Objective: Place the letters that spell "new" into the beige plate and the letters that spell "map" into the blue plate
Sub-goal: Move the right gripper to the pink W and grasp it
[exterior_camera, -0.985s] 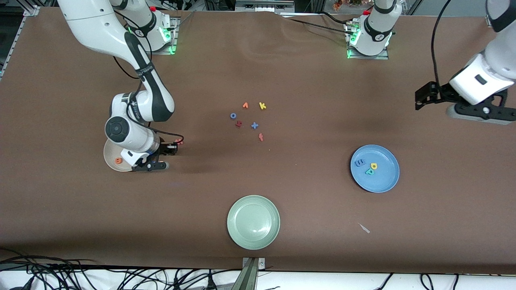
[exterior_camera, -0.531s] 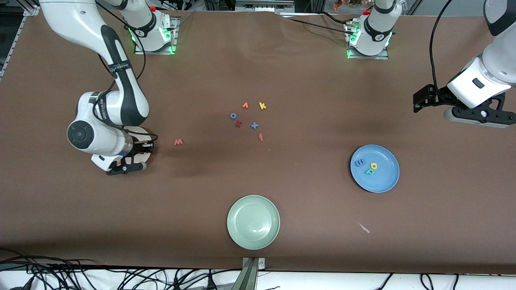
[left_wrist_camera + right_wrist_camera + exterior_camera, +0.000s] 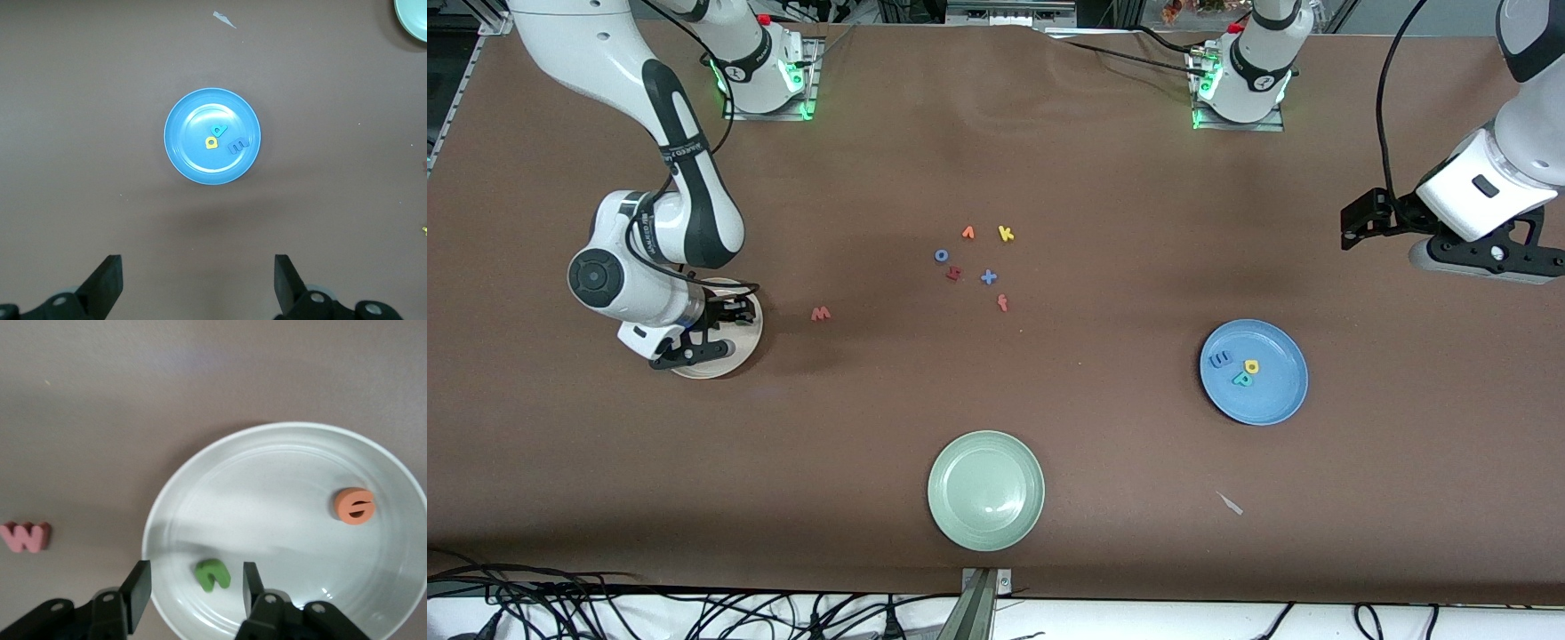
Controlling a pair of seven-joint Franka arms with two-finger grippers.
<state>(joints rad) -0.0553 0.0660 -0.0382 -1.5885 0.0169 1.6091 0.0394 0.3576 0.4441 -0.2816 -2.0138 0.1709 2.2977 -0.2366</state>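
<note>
My right gripper hangs open low over the beige plate, its fingers either side of the green n, which they do not touch. The orange e also lies in that plate. The pink-red w lies on the table beside the beige plate, toward the middle. The blue plate holds the blue m, yellow a and teal p. My left gripper waits open, high over the left arm's end of the table.
A pale green plate sits near the front edge at mid-table. Several other letters lie in a cluster at mid-table: yellow k, blue o, blue x, red-orange f. A small scrap lies near the blue plate.
The right arm swung from near the w to over the beige plate, and its fingers opened, leaving the green n in the plate. The left arm barely shifted.
</note>
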